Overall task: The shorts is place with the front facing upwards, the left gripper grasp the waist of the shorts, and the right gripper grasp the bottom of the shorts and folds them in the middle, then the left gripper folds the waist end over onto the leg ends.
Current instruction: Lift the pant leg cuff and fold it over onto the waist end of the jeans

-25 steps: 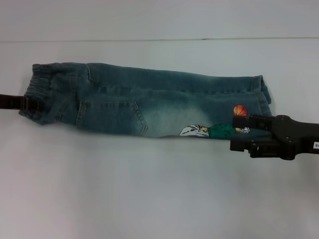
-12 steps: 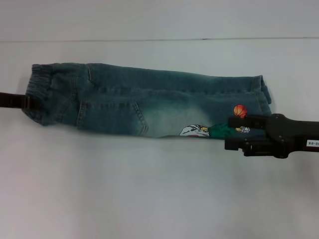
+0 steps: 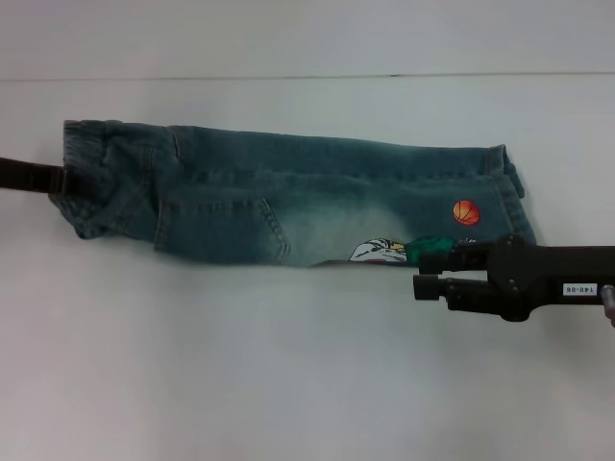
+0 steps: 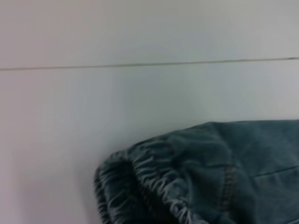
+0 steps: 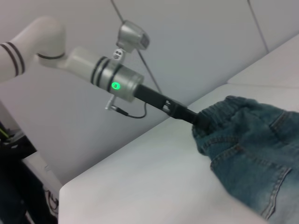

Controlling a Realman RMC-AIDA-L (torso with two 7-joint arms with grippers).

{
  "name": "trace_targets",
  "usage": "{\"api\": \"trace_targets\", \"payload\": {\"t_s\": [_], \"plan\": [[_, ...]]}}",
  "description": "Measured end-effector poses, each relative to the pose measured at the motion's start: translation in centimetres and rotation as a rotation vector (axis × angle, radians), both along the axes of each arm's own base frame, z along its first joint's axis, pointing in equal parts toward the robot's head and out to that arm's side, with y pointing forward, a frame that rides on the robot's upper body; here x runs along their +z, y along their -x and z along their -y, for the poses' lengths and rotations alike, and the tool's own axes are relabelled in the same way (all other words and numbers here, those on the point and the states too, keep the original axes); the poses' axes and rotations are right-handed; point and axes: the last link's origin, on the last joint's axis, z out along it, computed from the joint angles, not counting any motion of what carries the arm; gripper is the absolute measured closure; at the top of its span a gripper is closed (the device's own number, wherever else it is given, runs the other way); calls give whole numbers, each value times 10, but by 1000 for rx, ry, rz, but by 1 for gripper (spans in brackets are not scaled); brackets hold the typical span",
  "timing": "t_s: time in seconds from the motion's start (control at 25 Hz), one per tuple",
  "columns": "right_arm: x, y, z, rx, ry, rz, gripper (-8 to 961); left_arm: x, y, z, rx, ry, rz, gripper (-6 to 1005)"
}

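Observation:
The blue denim shorts [image 3: 288,197] lie folded lengthwise across the white table [image 3: 288,375], with the waist at the left and the leg ends at the right. My left gripper [image 3: 63,180] is shut on the elastic waist [image 4: 154,182], which is bunched. The right wrist view shows the same grip at the left gripper [image 5: 198,120] on the waist [image 5: 224,112]. My right gripper [image 3: 434,269] lies open along the shorts' near edge by the cartoon print [image 3: 380,252], holding nothing.
A table seam [image 3: 307,76] runs across the back. An orange ball patch [image 3: 465,212] marks the leg end. Bare white table surface lies in front of the shorts.
The left gripper has closed on the waist. The right gripper has slid left and toward the near edge of the shorts.

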Motion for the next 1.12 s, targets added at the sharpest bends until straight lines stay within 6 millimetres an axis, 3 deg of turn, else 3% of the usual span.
{"api": "trace_targets", "payload": {"t_s": [0.4, 0.6, 0.8, 1.12], "plan": [[-5, -5, -19, -100, -136, -15, 792, 12, -52, 2, -142, 57, 144, 937], [-14, -10, -39, -227, -333, -56, 866, 15, -73, -4, -191, 52, 203, 936], [-39, -15, -53, -340, -514, -69, 939, 15, -94, -11, -232, 41, 287, 936], [-87, 5, -57, -320, -599, 19, 954, 13, -129, -18, -309, 55, 420, 937]]}}
